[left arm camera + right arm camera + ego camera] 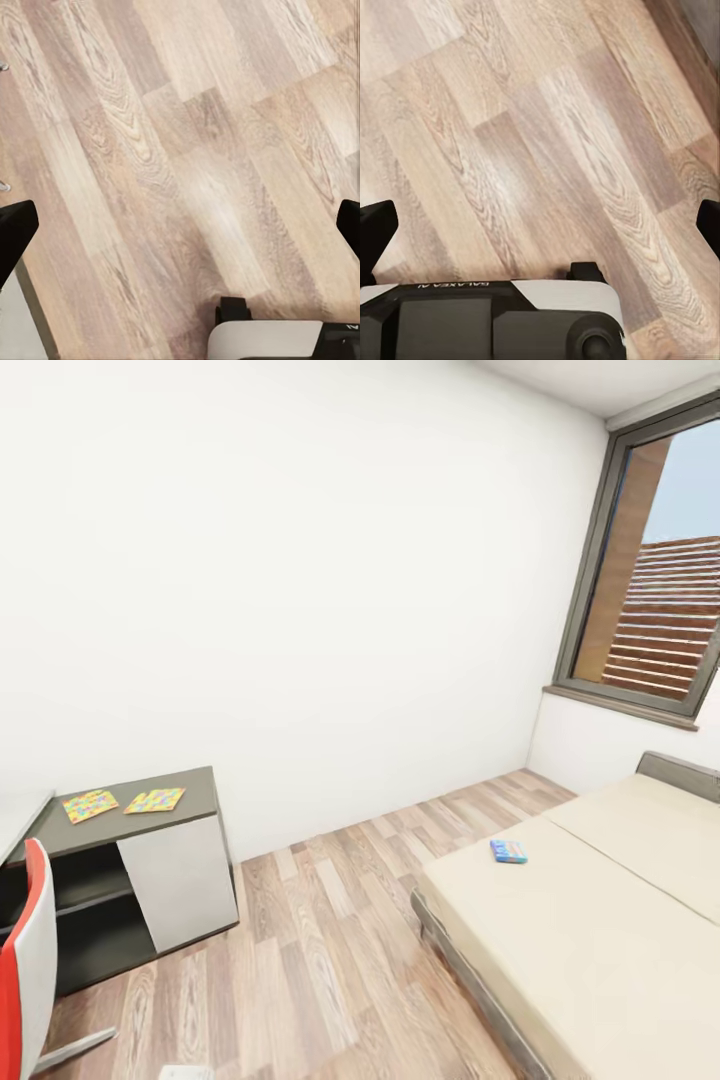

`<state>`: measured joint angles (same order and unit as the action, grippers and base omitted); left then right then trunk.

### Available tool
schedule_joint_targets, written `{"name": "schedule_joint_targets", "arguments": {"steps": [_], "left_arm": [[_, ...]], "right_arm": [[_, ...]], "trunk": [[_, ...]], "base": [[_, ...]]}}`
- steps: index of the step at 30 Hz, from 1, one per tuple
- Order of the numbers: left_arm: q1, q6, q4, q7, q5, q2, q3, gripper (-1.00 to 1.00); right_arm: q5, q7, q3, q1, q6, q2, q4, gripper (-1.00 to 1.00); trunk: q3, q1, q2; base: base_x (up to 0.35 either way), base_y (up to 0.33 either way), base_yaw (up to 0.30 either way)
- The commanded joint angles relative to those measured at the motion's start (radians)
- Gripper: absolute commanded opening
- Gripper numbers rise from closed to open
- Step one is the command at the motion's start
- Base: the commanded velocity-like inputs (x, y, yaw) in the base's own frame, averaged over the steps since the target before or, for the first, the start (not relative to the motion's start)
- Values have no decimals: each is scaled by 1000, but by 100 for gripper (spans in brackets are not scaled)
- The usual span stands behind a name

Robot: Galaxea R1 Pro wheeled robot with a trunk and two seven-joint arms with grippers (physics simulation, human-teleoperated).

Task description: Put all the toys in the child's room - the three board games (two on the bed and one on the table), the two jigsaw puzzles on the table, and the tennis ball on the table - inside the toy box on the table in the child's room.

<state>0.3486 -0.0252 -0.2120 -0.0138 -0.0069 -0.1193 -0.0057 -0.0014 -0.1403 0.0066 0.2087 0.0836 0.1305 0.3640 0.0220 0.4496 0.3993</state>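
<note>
Wood plank floor (330,940) lay under both my grippers, left (180,225) and right (540,225), fingers spread wide, carrying nothing while I travelled. Two jigsaw puzzles (90,805) (155,800) sat near the desk's (150,835) back edge; a blue board game (509,851) waited by the bed's (600,920) left edge.

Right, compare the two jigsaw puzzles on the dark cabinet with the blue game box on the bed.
The jigsaw puzzles are mostly yellow with multicoloured specks; the blue game box is mostly blue. The puzzles lie side by side on the dark cabinet near the wall; the box lies on the beige bed. The puzzles look paper-thin; the box shows a visible side edge. All lie flat.
</note>
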Motion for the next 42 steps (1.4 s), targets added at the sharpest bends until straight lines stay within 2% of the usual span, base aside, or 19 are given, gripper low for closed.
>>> {"name": "schedule_joint_targets", "arguments": {"steps": [1,16,42], "left_arm": [[0,-3,-1,-1,-1,0,-1,100],[0,-2,-1,0,-1,0,-2,100],[0,-1,-1,0,-2,0,-2,100]], "right_arm": [[0,-4,1,0,6,0,2,100],[0,-4,1,0,3,0,2,100],[0,-2,1,0,4,1,2,100]], "trunk": [[-1,0,1],[-2,0,1],[-2,0,1]], "base": [[55,110,-121],[110,237,-62],[135,218,-267]]}}
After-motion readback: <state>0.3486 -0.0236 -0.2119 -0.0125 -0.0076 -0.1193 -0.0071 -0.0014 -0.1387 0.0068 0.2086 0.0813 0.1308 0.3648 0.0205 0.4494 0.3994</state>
